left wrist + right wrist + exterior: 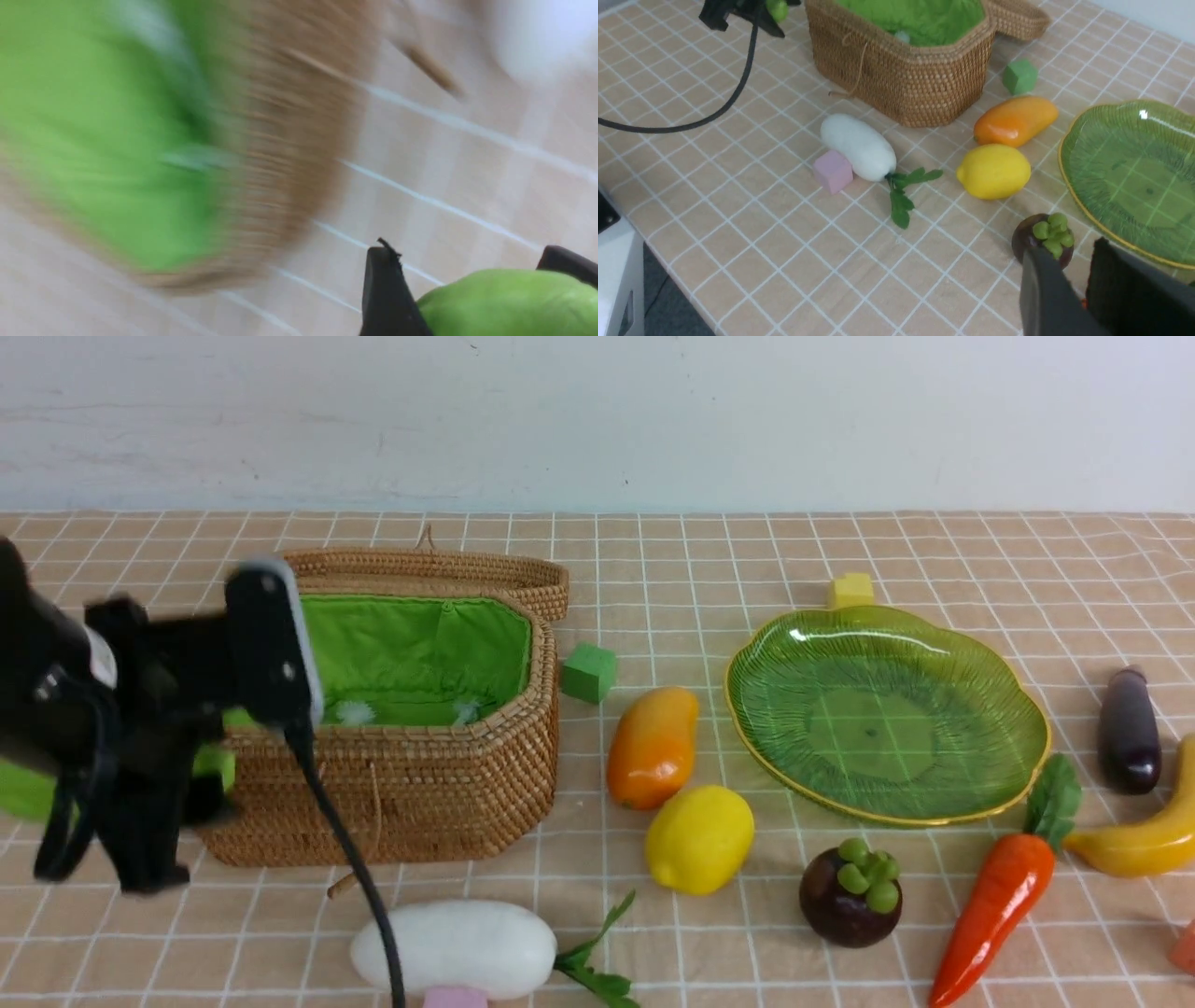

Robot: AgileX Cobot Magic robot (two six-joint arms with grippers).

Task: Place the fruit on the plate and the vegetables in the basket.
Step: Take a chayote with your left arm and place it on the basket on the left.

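Left pincer [467, 255]: closed on the bitter gourd [504, 303], with a black finger pressed against each side of it; it hangs off the basket's left end, outside the rim.
Right pincer [1066, 252]: a narrow gap between its fingers and nothing in it, far out to the basket's right.
Basket [401, 784]: stands on the bench [709, 551], green lining showing, lid [467, 569] swung back behind it.
Radish [455, 947]: lies on its side in front of the basket, on the robot's side, leaves pointing right.
Pink cube [455, 998]: touches the radish on the side away from the basket.
Green cube [588, 672]: just beside the basket's right end.
Mango [652, 747]: near the basket's right side, on the bench.
Lemon [699, 838]: right of the basket and closer to the robot than the mango.
Plate [887, 728]: well to the basket's right.
Yellow cube [851, 590]: far right of the basket, towards the wall.
Mangosteen [850, 896], carrot [994, 910]: right of the basket past the lemon, on the bench.
Eggplant [1129, 733], banana [1144, 835]: farthest right of the basket, on the bench.
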